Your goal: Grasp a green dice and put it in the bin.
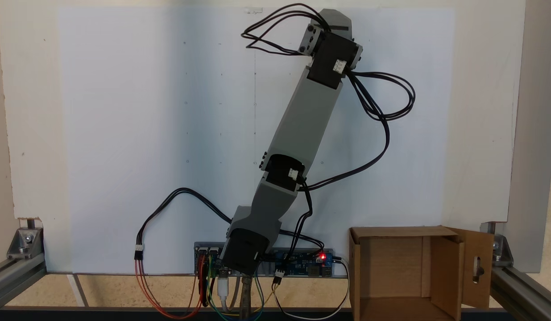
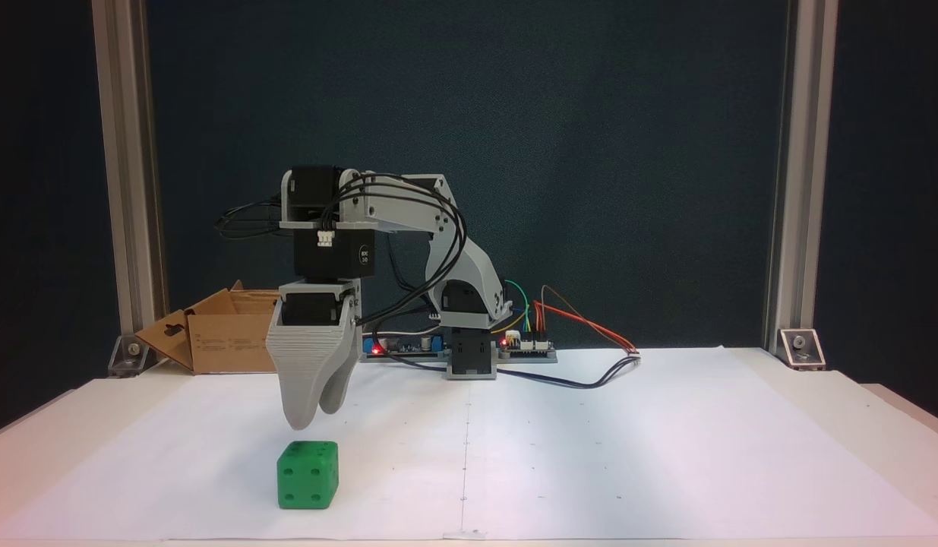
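The green dice point(image 2: 307, 475) sits on the white paper near the front of the table, left of the centre line. My gripper point(image 2: 317, 416) hangs pointing down at a slant just above it and a touch to the right, apart from it. Its two grey fingers point(image 2: 301, 380) lie slightly apart with nothing between them. The bin point(image 1: 407, 272), a brown cardboard box with a slotted flap, stands at the lower right beside the arm's base. It appears again as the bin point(image 2: 225, 338) at the back left.
The arm's base, control boards point(image 1: 302, 263) and loose cables point(image 1: 378, 111) sit at the table's back edge. Aluminium frame posts point(image 2: 127, 190) stand at the table's corners. White paper point(image 2: 628, 456) covers the table, with open room to the right of the dice.
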